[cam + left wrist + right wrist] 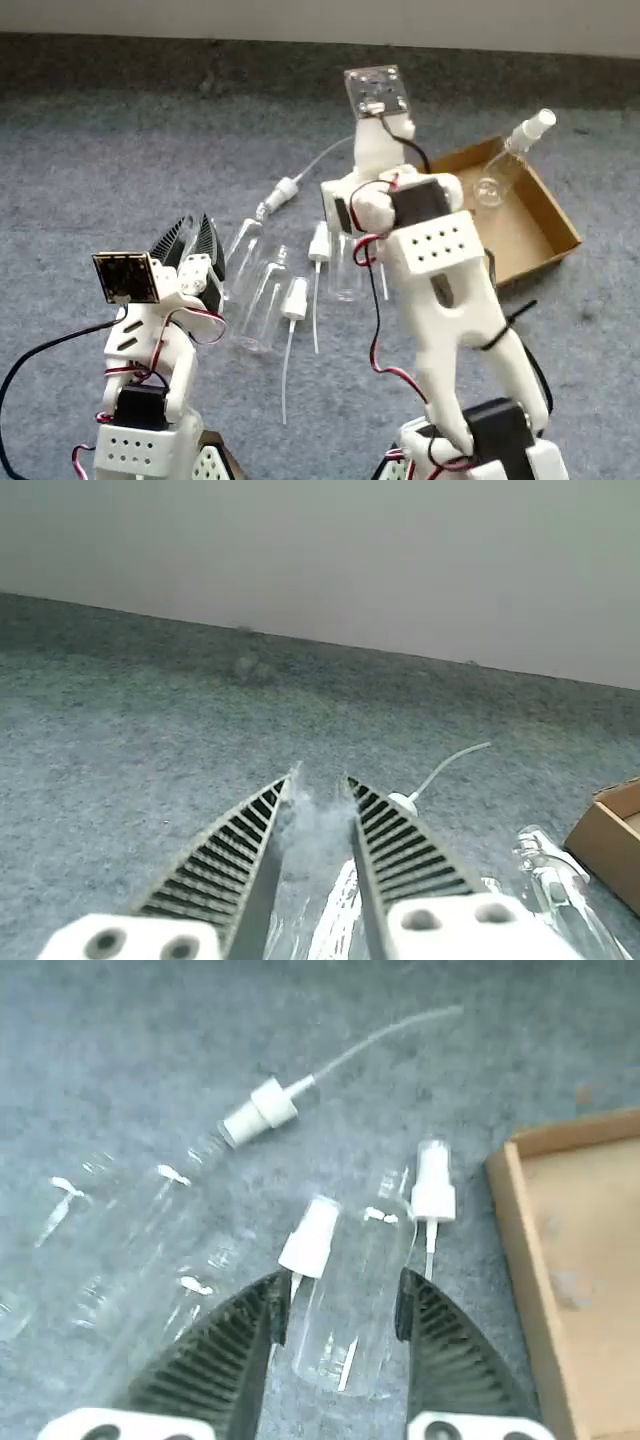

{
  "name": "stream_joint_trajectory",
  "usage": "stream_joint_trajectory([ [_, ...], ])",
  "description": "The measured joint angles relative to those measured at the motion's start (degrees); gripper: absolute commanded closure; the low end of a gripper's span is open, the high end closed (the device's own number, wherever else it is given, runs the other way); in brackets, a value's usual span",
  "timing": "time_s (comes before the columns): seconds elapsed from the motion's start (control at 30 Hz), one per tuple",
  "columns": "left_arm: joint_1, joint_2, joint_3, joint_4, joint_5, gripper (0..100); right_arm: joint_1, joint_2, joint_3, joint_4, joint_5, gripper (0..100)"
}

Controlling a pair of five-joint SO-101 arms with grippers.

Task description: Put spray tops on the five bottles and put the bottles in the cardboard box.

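My right gripper [340, 1295] is open, its jaws well above a clear bottle [352, 1250]. That bottle [345, 268] sits beside the right arm in the high view. Two loose spray tops [310, 1235] [432, 1192] lie right by it, and a third [260, 1110] with a long tube lies farther off. Two more clear bottles [240, 255] [265, 295] lie between the arms. My left gripper [195, 238] [320, 780] hovers above them, slightly open and holding nothing. A capped bottle [508, 160] leans in the cardboard box [535, 235].
Spray tops [285, 190] [318, 245] [295, 300] with thin tubes are scattered on the grey carpet among the bottles. The box [560, 1260] stands close to the right of the right arm. A pale wall [320, 560] closes off the far side.
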Motion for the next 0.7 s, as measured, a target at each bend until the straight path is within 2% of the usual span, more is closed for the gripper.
stream_joint_trajectory([
  [0.2, 0.0, 0.0, 0.0, 0.0, 0.0, 95, -0.3, 14.1, 0.0, 0.0, 0.0, 71.7],
  [0.47, 0.0, 0.0, 0.1, 0.0, 0.0, 95, -0.4, 22.9, -0.1, -6.7, 0.0, 71.6],
  [0.7, 0.0, 0.0, 0.1, 0.0, 0.0, 95, -0.5, 28.3, -0.1, -8.1, 0.0, 73.8],
])
